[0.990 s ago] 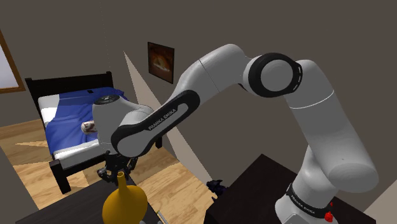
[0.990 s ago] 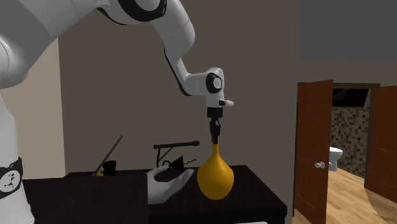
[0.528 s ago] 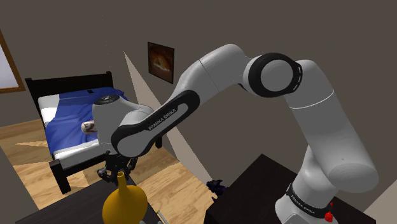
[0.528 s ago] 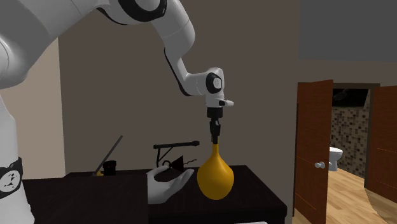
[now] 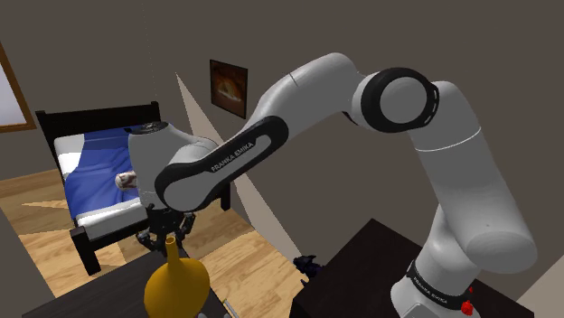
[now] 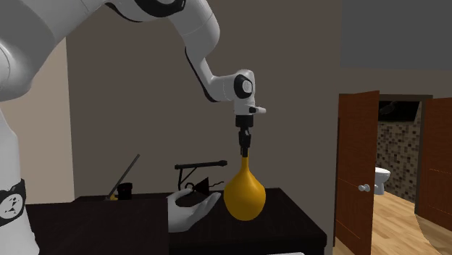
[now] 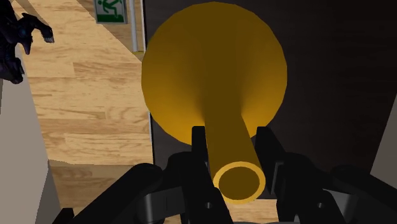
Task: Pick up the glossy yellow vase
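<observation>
One yellow vase (image 6: 243,195); the jaws are pinching its neck over the bench (image 6: 290,216). One arm (image 5: 226,161) is showing "FRANKA EMIKA".

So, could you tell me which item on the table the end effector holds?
The yellow vase, clasped at its neck; the white hand-shaped piece lies free.

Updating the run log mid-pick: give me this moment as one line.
phase: grasp | gripper: shut on neck of yellow vase | vase: upright over dark table | lift-off: cannot tell
</observation>
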You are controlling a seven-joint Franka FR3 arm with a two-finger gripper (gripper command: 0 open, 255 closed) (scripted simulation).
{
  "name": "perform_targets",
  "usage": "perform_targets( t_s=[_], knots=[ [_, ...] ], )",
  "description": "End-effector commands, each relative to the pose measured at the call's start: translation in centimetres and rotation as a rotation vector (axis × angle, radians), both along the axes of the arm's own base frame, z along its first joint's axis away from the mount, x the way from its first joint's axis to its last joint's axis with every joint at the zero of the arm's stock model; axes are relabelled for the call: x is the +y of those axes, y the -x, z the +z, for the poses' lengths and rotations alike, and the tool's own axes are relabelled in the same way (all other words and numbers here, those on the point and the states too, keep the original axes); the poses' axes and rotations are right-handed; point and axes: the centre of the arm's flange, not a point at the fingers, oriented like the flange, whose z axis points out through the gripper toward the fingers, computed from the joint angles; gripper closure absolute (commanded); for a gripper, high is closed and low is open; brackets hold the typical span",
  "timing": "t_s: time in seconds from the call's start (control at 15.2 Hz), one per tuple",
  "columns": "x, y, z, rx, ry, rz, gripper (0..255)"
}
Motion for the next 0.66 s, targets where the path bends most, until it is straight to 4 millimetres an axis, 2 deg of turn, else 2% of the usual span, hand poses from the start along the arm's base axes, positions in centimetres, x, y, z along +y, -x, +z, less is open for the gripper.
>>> perform_targets(
  t_s=[0.0, 0.46, 0.59],
  knots=[
    [0.0, -0.1, 1.2, -0.001, -0.001, 0.0, 255],
    [0.0, -0.1, 4.9, -0.001, -0.001, 0.0, 255],
    [0.0, -0.1, 5.0, -0.001, -0.001, 0.0, 255]
  ],
)
